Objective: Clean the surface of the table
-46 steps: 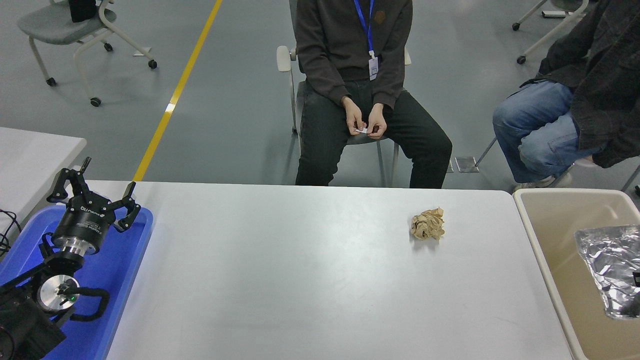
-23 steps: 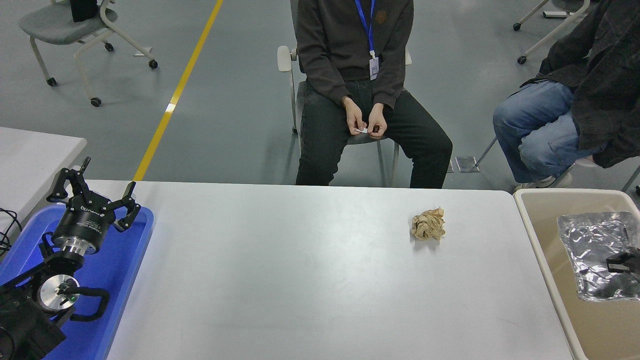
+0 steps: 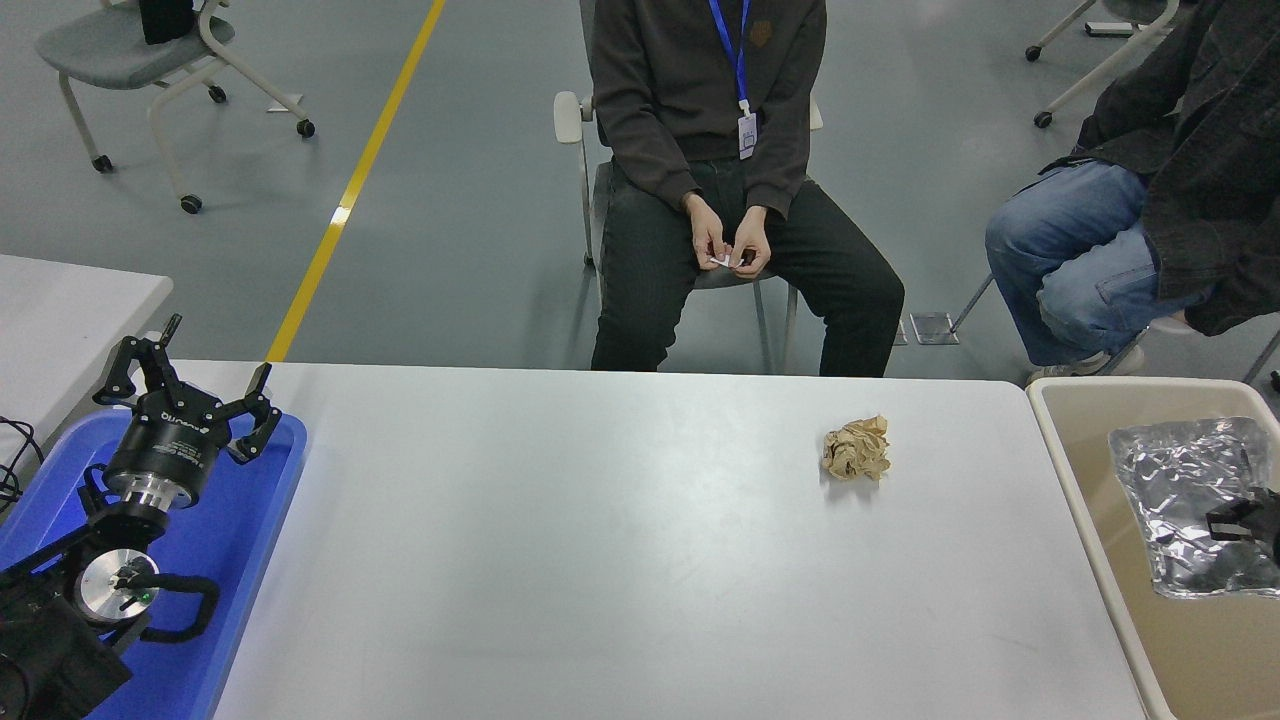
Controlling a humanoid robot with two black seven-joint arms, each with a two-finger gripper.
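- The bench [image 3: 620,560], wide and matte white-grey with rounded corners, is filling most of the lower view.
- A crumpled ball of brown paper [image 3: 856,448] is lying on the bench, right of centre and nearer the far edge, well apart from both arms.
- A blue plastic tray [image 3: 255,520] is sitting at the bench's left end; nothing is showing inside it except the left arm hanging over it.
- The left claw [image 3: 185,395] is hovering above the tray's far end with its fingers spread wide, gripping nothing.
- A beige bin [image 3: 1090,480] is standing just beside the bench's right end, its rim close against the bench edge.
- A crinkled sheet of silver foil [image 3: 1175,480] is hanging over the bin, toward its right side.
- The right claw [image 3: 1245,525] is reaching in from the right edge of the view and overlapping the foil; only a small dark part is showing, but it is gripping the foil.
- A person in dark clothes [image 3: 700,120] is sitting on a chair beyond the far side, hands together over a small white scrap.
- A second person in blue jeans [image 3: 1080,250] is sitting at the upper right.
- A smaller white table [image 3: 60,310] is showing at the left edge.
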